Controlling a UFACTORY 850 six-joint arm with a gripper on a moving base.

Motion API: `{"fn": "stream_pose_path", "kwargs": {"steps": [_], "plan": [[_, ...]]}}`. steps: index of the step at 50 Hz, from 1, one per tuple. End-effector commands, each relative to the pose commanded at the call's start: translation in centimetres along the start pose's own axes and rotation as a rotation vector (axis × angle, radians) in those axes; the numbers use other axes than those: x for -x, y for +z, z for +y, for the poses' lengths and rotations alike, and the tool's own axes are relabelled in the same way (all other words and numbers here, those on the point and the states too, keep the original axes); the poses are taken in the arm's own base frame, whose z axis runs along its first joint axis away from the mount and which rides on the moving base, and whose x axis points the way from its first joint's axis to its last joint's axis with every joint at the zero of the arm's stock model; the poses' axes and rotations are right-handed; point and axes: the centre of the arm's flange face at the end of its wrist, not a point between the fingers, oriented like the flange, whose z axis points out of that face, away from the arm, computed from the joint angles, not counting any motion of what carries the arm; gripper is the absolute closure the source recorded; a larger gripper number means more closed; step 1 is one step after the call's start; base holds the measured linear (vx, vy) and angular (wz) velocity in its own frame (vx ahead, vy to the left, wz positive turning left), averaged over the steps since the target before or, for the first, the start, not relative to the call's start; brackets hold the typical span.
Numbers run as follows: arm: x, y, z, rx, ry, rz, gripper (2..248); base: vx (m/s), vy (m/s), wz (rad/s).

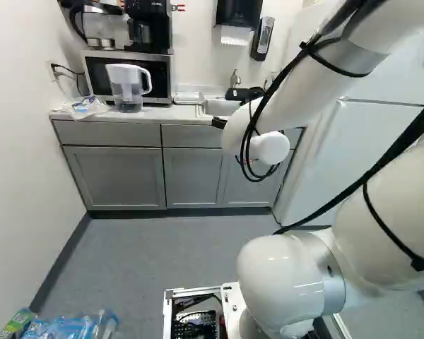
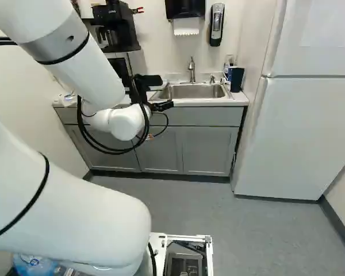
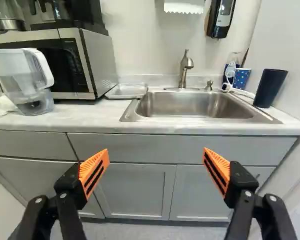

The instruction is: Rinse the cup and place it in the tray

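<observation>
Wrist view: we see the gripper (image 3: 155, 150), its two orange-padded fingers wide apart and nothing held between them. Ahead of it is a counter (image 3: 105, 112) with a steel sink (image 3: 196, 105) let into it and a tap (image 3: 184, 70) at the back.

The dark cup (image 3: 270, 88) stands on the counter beside the sink, at the end near the fridge (image 2: 299, 138). A blue dotted cup (image 3: 241, 78) stands close by, farther back. We take the dark one to be the cup meant, but the pictures do not settle it.

The tray (image 3: 126, 91) lies on the other side of the sink, between it and the microwave (image 3: 97, 65). Neither cup is in it, and no water shows at the tap.

By our reading, the job is at its very start — the gripper is well apart from both cups, and we see no sign of rinsing. Everything seems left to do: reach the cup, grip it, carry it over the sink, run water, rinse, shut the tap off, then set the cup in the tray. Whether the cup is dirty or holds anything — that we cannot tell.
</observation>
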Motion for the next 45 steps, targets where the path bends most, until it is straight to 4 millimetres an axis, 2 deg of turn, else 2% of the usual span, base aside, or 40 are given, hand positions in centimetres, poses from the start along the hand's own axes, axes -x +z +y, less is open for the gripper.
{"fn": "stream_pose_path", "kwargs": {"steps": [45], "plan": [[-4.5, 1.9, 0.0, 0.0, 0.0, 0.025, 3, 0.0, 0.0, 0.0]]}}
